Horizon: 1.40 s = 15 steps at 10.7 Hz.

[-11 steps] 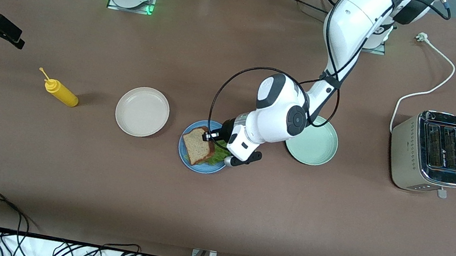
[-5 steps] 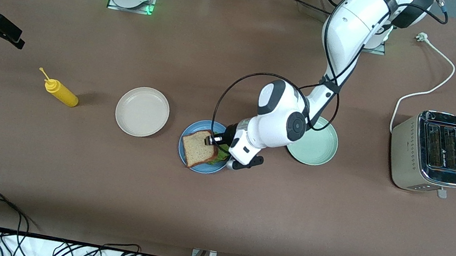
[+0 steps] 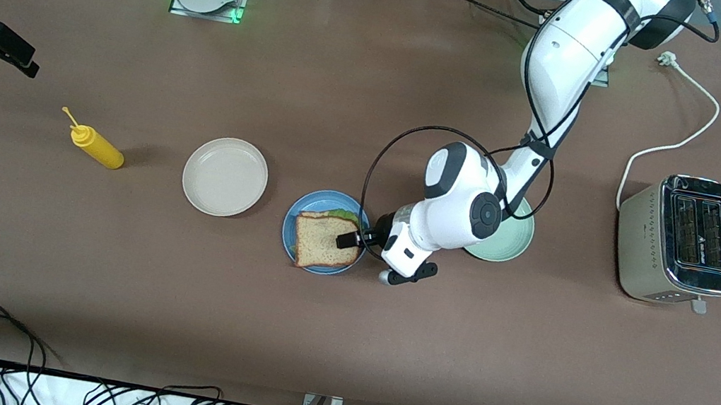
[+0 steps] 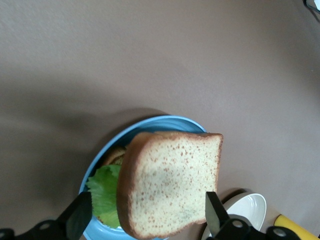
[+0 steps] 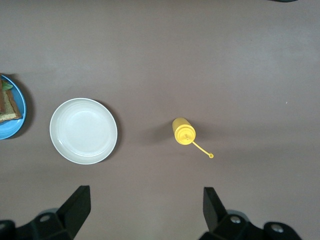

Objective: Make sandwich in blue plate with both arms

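Front view, read from the right arm's end of the table: the right gripper (image 3: 11, 54) is held parked high over the table edge, its fingers (image 5: 75, 207) spread wide with nothing between them, so that arm is judged to be waiting. A yellow squeeze bottle (image 3: 96, 147) is standing upright, and a beige plate (image 3: 225, 176) is set bare beside it, both apparently left clear of the work. Next, the blue plate (image 3: 292, 221) is seen carrying the sandwich (image 3: 324, 241): a top bread slice (image 4: 170, 182) is laid flat over the lettuce leaf (image 4: 104, 197), with a lower slice just showing beneath, so the stack is judged assembled. The left gripper (image 3: 355, 239) is placed low at the plate's rim toward the left arm's end, its fingers (image 4: 212, 212) parted and straddling the slice without clamping it, which suggests a release. A mint-green plate (image 3: 511, 243) and a toaster (image 3: 680, 239) are left toward the left arm's end.
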{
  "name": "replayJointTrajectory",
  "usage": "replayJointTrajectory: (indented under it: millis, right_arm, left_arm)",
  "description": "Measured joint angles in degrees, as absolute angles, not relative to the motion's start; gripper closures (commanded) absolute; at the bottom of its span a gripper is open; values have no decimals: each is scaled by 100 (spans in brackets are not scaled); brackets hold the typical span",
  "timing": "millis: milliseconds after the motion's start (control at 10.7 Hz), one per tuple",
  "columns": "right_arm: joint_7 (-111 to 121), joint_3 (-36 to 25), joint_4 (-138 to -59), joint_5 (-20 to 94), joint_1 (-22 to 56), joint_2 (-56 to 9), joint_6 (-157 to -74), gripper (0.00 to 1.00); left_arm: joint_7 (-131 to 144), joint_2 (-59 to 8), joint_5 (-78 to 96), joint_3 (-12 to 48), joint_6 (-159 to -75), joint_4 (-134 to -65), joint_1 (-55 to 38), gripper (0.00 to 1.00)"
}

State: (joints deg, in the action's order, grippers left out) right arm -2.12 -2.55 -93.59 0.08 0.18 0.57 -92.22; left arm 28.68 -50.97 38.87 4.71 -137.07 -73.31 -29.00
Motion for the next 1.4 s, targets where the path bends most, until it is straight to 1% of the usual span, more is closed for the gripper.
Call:
replayJointTrajectory:
  millis: [187, 374, 560, 841, 934, 1121, 1214, 1401]
  right_arm:
    - [-212, -256, -9359, 8, 18, 57, -9222, 0]
    - [-212, -256, -9358, 5, 18, 57, -9222, 0]
    - [-212, -257, -9356, 4, 18, 58, -9222, 0]
    - [-212, -261, -9353, 4, 16, 60, -9221, 0]
    - [-212, -261, -9352, 3, 17, 60, -9221, 0]
    - [-212, -265, -9351, 3, 16, 60, -9221, 0]
    - [-212, -265, -9351, 2, 16, 60, -9221, 0]
    - [-212, -266, -9349, 2, 16, 61, -9220, 0]
  left_arm:
    - [2382, -4972, 3852, 385, -13673, -7536, -2752, 0]
    - [1872, -4630, 3852, 369, -13390, -7901, -2376, 0]
    - [1705, -4086, 3848, 314, -13189, -8397, -2109, 0]
    - [1676, -3157, 3847, 108, -13162, -9381, -1847, 0]
    - [1628, -2847, 3840, 98, -12928, -9622, -1655, 0]
    - [1497, -2334, 3015, 87, -12315, -9812, -1275, 0]
    - [1474, -2103, 2421, 88, -12040, -9821, -1111, 0]
    - [1452, -1715, 1805, 88, -11545, -9841, -954, 0]
